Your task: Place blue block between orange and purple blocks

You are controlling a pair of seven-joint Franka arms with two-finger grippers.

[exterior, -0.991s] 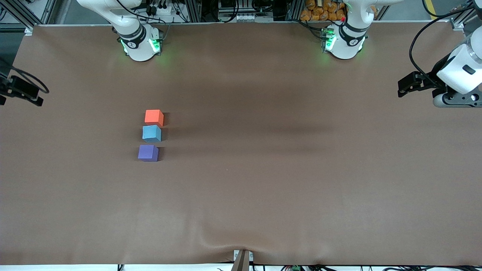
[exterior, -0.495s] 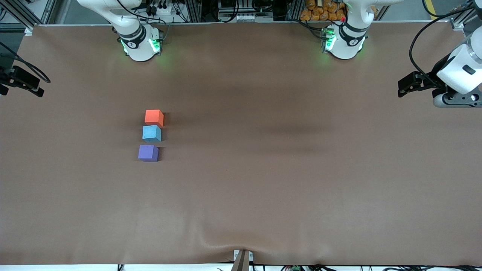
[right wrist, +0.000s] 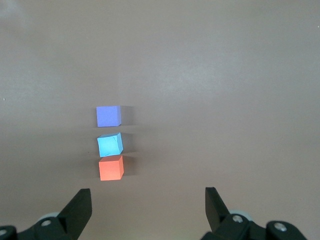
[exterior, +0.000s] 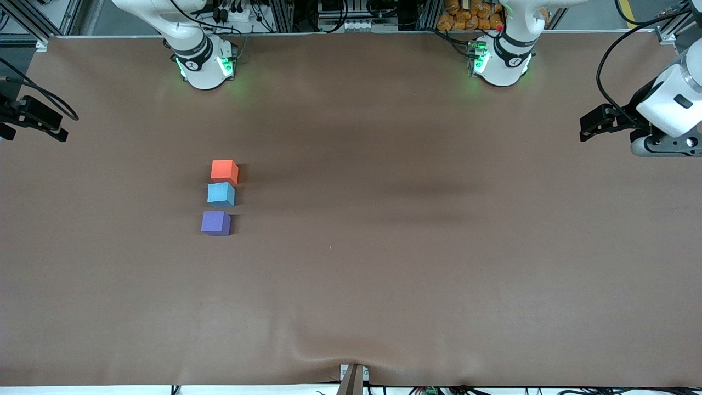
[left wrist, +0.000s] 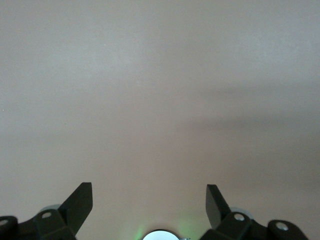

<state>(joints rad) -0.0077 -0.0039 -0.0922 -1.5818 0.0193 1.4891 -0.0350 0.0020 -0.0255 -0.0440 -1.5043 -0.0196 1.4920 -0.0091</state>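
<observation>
The orange block (exterior: 224, 170), the blue block (exterior: 221, 195) and the purple block (exterior: 215, 223) stand in a short row on the brown table, toward the right arm's end. The blue block is in the middle, turned a little askew, with the orange block farther from the front camera and the purple block nearer. My right gripper (right wrist: 147, 196) is open and empty, high over the table, and its view shows the orange block (right wrist: 110, 168), blue block (right wrist: 109, 144) and purple block (right wrist: 108, 116). My left gripper (left wrist: 149, 194) is open and empty over bare table.
The brown table cover (exterior: 384, 263) has a small wrinkle at its front edge. The right arm's wrist (exterior: 33, 120) shows at one side edge of the front view, the left arm's wrist (exterior: 658, 118) at the other. Both arm bases stand along the back edge.
The right arm's wrist has drifted slightly toward the bases' side of the table at the edge of the front view. The three blocks and the left arm have not moved.
</observation>
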